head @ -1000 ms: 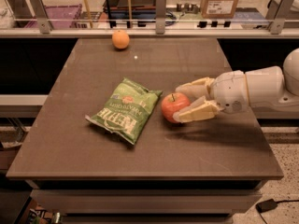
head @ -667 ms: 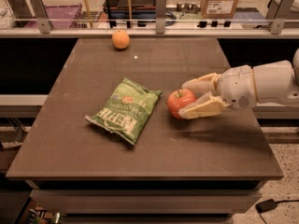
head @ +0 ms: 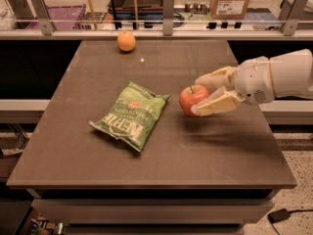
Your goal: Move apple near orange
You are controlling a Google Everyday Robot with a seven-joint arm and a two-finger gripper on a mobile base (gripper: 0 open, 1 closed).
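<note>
Arm (head: 288, 75) enters from the right and is cut off by the frame edge; nothing of the base shows. The wrist housing hides where the fingers (head: 217, 103) join it.

Gripper (head: 197, 97) is over the right half of the desk (head: 205, 180). The fingers are closed onto the apple (head: 190, 100), one along its far upper side and one along its near lower side, with the fruit filling the gap between them. The apple's right flank is covered by the fingers, so only the left face and top are readable.

Apple: round and red, with a paler yellowish patch near the top and a short dark stem standing up. A soft shadow lies on the desk below and to the right of the fingers, apart from the fruit, so the apple appears to be lifted clear of the surface.

Orange (head: 126, 41) – small, smooth, evenly coloured – sits well beyond the fingertips, up and to the left near the desk's far edge, well apart from the apple.

A green chip bag (head: 131, 114) lies flat just past the fingertips to the left, near the apple but not touching it. Its lettering is hard to make out.
</note>
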